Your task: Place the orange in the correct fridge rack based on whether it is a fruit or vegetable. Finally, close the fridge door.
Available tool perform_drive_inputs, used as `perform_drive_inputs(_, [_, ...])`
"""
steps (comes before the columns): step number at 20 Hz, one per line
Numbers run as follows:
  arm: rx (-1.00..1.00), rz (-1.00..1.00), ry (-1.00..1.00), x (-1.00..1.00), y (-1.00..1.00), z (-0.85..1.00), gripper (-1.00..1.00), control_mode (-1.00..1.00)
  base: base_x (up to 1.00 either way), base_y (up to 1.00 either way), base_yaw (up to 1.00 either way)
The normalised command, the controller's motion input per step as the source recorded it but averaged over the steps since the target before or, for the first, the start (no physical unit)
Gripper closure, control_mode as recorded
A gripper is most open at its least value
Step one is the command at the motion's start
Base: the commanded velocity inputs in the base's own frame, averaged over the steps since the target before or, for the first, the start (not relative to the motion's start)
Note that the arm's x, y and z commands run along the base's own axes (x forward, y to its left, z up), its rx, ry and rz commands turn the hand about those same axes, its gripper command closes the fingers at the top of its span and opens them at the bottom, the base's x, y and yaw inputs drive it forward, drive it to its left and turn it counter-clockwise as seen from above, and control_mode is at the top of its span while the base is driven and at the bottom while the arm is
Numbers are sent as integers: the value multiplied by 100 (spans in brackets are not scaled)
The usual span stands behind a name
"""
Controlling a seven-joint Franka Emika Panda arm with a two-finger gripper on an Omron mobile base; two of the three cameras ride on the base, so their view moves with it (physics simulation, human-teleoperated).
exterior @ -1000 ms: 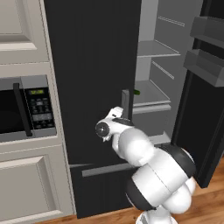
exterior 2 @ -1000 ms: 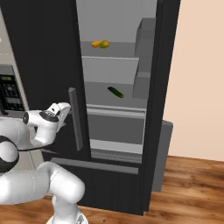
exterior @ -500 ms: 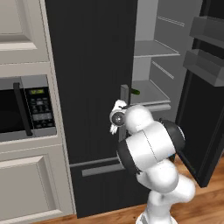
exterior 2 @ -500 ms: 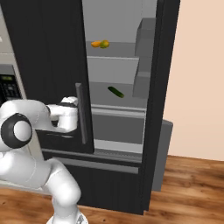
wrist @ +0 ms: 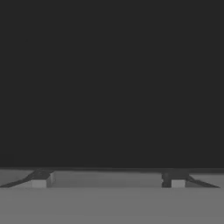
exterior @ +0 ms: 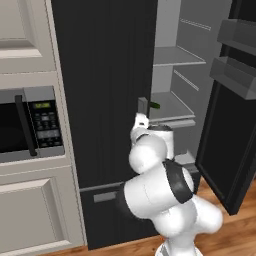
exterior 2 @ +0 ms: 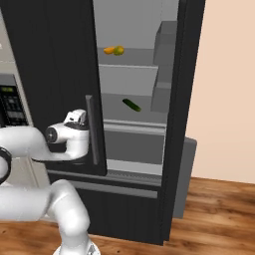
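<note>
The orange [exterior 2: 108, 50] lies on the upper fridge rack [exterior 2: 130, 62] beside a yellow-green fruit [exterior 2: 119, 50]. In the left base view the rack [exterior: 179, 56] shows bare and the closed left door hides the orange. My gripper [exterior 2: 83, 118] is well below and left of the orange, pressed close to the vertical handle [exterior 2: 90, 130] of the closed dark left door. In the hand view the gripper [wrist: 108, 181] faces that dark door surface, with its fingertips [wrist: 41, 181] far apart and nothing between them, so it is open.
The fridge's right door [exterior: 231, 120] stands wide open, with bins on its inner side. A long green vegetable [exterior 2: 131, 104] lies on the lower shelf. A microwave [exterior: 29, 125] sits in the cabinets to the left. Wood floor [exterior 2: 214, 209] stretches to the right.
My arm has swung from the left toward the fridge, bringing the hand up against the left door's handle. The orange and the open door have not moved.
</note>
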Motion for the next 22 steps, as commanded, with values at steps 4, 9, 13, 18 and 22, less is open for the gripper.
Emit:
perform_drive_inputs(4, [3,12,-34,-87,0,99,-100,-100,0,0,0])
perform_drive_inputs(9, [11,9,-22,-38,0,100,-100,-100,0,0,0])
perform_drive_inputs(13, [15,8,-9,-2,4,100,-100,-100,0,0,0])
perform_drive_inputs(18, [13,2,-4,-15,8,100,-100,-100,0,0,0])
perform_drive_inputs(22, [13,0,0,-40,0,100,-100,-100,0,0,0])
